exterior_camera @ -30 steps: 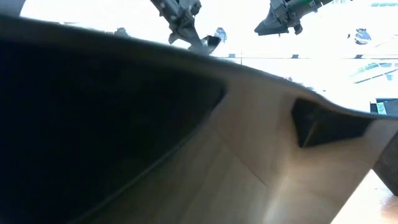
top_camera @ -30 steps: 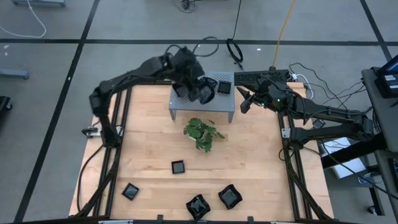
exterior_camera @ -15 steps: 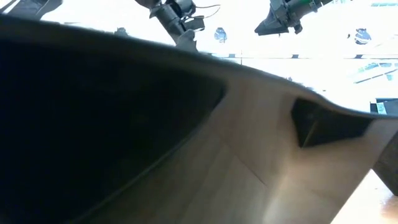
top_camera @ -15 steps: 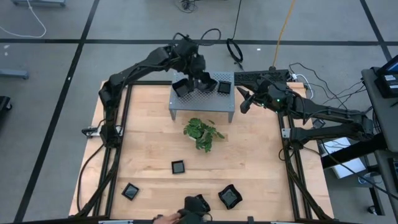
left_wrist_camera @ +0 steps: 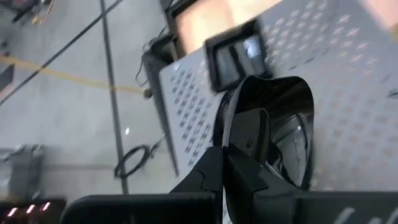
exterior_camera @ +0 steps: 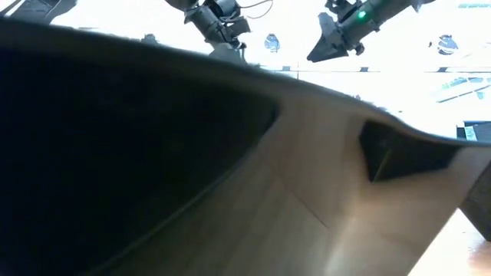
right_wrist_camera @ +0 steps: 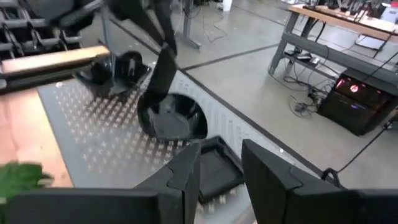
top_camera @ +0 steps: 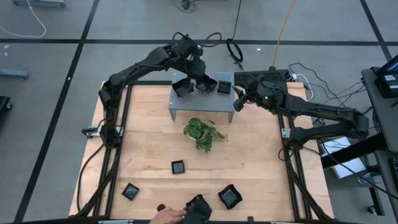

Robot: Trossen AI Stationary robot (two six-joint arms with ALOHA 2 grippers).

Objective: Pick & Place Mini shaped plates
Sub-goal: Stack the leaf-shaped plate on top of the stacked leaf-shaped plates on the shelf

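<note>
Left gripper (top_camera: pixel 198 81) is over the grey perforated stand (top_camera: pixel 186 103) at the far middle of the table (top_camera: pixel 261 162), fingers (left_wrist_camera: pixel 245 134) closed on the rim of a rounded black plate (left_wrist_camera: pixel 283 124) that sits on the stand top; same plate shows in the right wrist view (right_wrist_camera: pixel 171 118) with the left finger on its edge. Square black plate (top_camera: pixel 224 87) lies flat on the stand just right of it, also seen at (left_wrist_camera: pixel 236 53) and (right_wrist_camera: pixel 214 168). Another black plate (top_camera: pixel 181 87) sits on the stand's left part, under the left arm. Right gripper (top_camera: pixel 237 101) hangs in the air just off the stand's right end, fingers (right_wrist_camera: pixel 186 171) narrowly apart, holding nothing, pointed at the square plate. Green plant (top_camera: pixel 202 132) on the table just near of the stand. More plates on the near part of the table: small square (top_camera: pixel 178 167), one at near left (top_camera: pixel 130 191), wavy one (top_camera: pixel 229 197) near middle-right, and one (top_camera: pixel 199 207) at the near edge with a person's hand (top_camera: pixel 166 215) touching it. Low view shows both grippers (exterior_camera: pixel 219 27) (exterior_camera: pixel 331 42) up high, table surface mostly blocked.
</note>
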